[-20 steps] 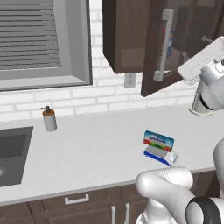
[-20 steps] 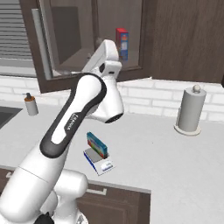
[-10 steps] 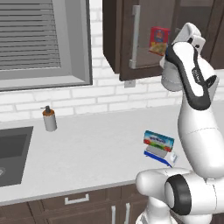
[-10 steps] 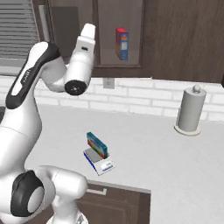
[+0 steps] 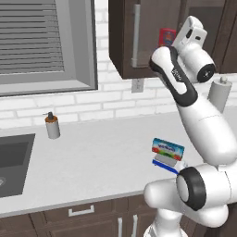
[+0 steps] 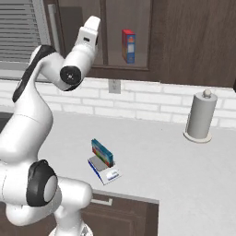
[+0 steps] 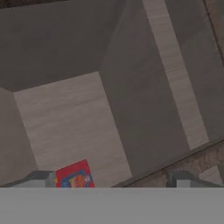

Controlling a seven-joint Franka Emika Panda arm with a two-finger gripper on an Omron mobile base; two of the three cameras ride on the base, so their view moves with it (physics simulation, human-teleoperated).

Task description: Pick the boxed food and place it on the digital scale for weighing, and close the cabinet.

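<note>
Gripper (image 7: 112,181) tips spread wide, empty, w/ red box (image 7: 75,175) partly cut off.

Even, diffuse rendered light, no glare; the table (image 5: 92,157) reads bright while the cabinet (image 6: 184,41) interior is dim. No visible shadows lie beside the boxed food (image 6: 102,154) or paper towel roll (image 6: 200,115). Hand view is coarse and slightly blurred; base views sharp, undistorted.

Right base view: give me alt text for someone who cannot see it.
The boxed food stands on the digital scale on the white counter. To its left, the white arm reaches up toward the cabinet, which holds a red box; a paper towel roll stands to the right.
</note>
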